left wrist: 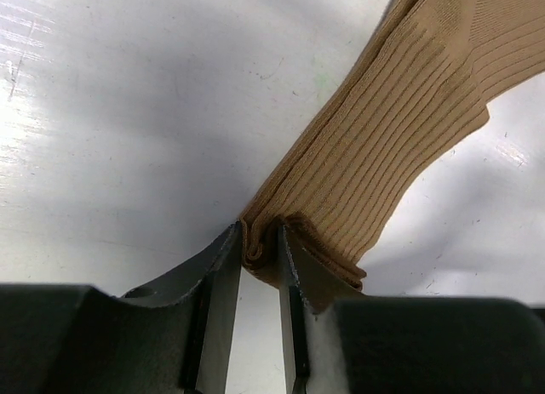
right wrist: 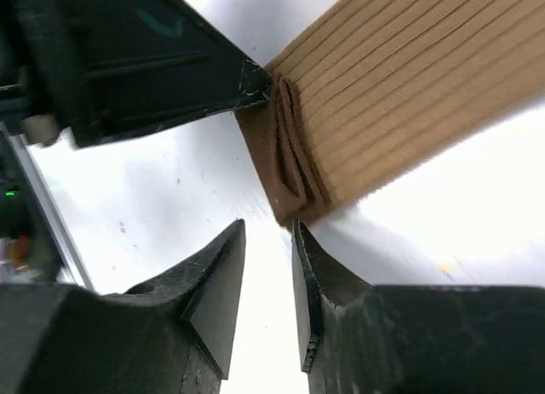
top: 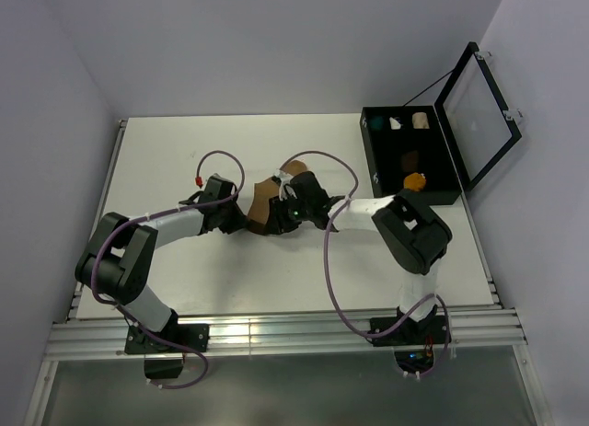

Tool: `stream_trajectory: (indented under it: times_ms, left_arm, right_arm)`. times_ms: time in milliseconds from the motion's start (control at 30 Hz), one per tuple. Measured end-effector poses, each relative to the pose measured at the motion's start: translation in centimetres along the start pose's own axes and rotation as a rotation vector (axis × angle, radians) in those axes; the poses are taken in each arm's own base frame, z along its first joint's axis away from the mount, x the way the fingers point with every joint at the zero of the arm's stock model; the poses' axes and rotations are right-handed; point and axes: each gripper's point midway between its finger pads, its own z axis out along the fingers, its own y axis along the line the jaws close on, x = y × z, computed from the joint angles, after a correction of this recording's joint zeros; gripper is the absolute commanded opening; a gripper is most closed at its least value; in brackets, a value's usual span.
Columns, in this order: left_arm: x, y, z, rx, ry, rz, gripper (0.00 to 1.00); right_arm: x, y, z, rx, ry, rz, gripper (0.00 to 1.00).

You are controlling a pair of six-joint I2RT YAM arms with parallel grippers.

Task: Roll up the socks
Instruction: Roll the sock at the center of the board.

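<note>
Table (top: 166, 159): flat, white, glossy. The open black case (top: 366, 159) stands well off to the right gripper's right. Tan sock (top: 261, 208) lies between the tools, its long axis running ahead and rightward from the left gripper (left wrist: 258, 241), which pinches its folded end. Right gripper (right wrist: 268, 241): jaws narrowly parted, empty, tips just short of that fold.

Matt ribbed knit cloth for the tan sock (left wrist: 400, 130), soft, with fine lengthwise ridges and a folded edge in layers. Smooth white desk (left wrist: 128, 113), slightly glossy, with faint scratches and small specks. Hard dark fingers on the left end effector (left wrist: 258, 241) and the right end effector (right wrist: 268, 232), plastic by the look, matt, with paler grey smooth inner faces. Black case (top: 368, 155), matt; clear shiny lid (top: 479, 113). Smooth sheath on the purple cable (top: 328, 260).
</note>
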Motion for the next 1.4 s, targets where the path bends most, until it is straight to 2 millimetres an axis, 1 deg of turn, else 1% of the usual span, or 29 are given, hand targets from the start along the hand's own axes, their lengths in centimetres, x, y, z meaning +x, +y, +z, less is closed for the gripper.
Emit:
stream_trajectory:
  times_ms: [100,233,333,433,500,600,800,1000,1167,1400]
  left_arm:
    - [0.0,0.0,0.0,-0.001,0.001,0.004,0.3]
    - [0.0,0.0,0.0,-0.003,0.003,0.007,0.3]
    - [0.0,0.0,0.0,-0.006,0.005,0.011,0.3]
    - [0.0,0.0,0.1,-0.007,0.007,0.013,0.3]
    - [0.0,0.0,0.1,-0.007,0.007,0.013,0.3]
    - [0.0,0.0,0.1,-0.008,0.006,0.013,0.3]
    - [0.0,-0.1,0.1,-0.008,0.007,0.013,0.3]
    - [0.0,0.0,0.1,-0.008,0.007,0.016,0.3]
    - [0.0,-0.1,0.0,-0.008,0.007,0.022,0.3]
    - [-0.2,0.0,0.1,-0.014,0.005,0.029,0.3]
  right_arm:
    - [-1.0,0.3,-1.2,0.046,-0.053,-0.091,0.4]
    - [-3.1,2.3,-2.0,0.101,-0.144,-0.269,0.41]
    - [-3.3,3.6,-1.6,0.142,-0.173,-0.389,0.43]
    - [-2.4,3.8,-0.8,0.191,-0.161,-0.486,0.43]
    - [-1.7,3.5,-0.2,0.222,-0.145,-0.533,0.43]
    - [-1.1,2.5,0.3,0.277,-0.127,-0.58,0.43]
    - [-0.2,0.7,1.1,0.352,-0.091,-0.635,0.44]
    - [-1.0,0.4,1.6,0.381,-0.097,-0.665,0.44]
    - [-0.5,-0.7,2.7,0.404,-0.07,-0.682,0.44]
    - [-0.7,-0.6,3.1,0.404,-0.07,-0.685,0.44]
